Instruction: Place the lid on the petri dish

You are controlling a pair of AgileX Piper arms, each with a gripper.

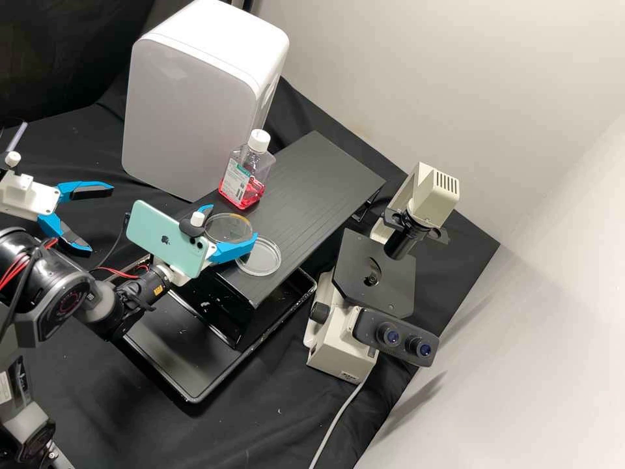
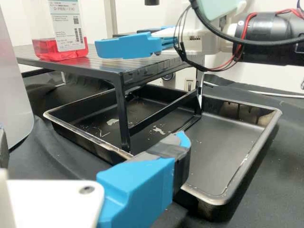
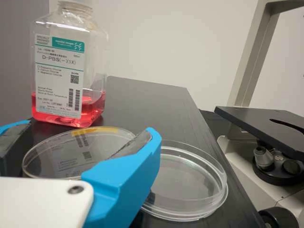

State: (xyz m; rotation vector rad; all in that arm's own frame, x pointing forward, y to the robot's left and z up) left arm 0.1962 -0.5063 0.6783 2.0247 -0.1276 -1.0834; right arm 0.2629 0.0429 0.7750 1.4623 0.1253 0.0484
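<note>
- Pinching the lid (image 3: 66,154) across its rim, the right tool (image 1: 230,227) has its blue fingers closed on opposite sides. The lid sits roughly level, just beside the open petri dish (image 1: 262,258).
- Both pieces stand on the black shelf (image 1: 312,182). Whether the lid is lifted clear of it, I cannot tell.
- The lid looks like thin clear plastic: light, stiff and slick. It would likely pop loose or crack under a hard squeeze, so a gentle hold on the rim seems best.
- The dish is equally light and probably slides at a nudge. It lies near the shelf's edge above the tray (image 1: 176,352), so the lid should come down level.
- There is room over the dish. The bottle (image 1: 246,172) stands behind and the microscope (image 1: 374,286) is well apart.
- The left tool (image 1: 96,218) hangs spread and empty, away from the shelf.
</note>
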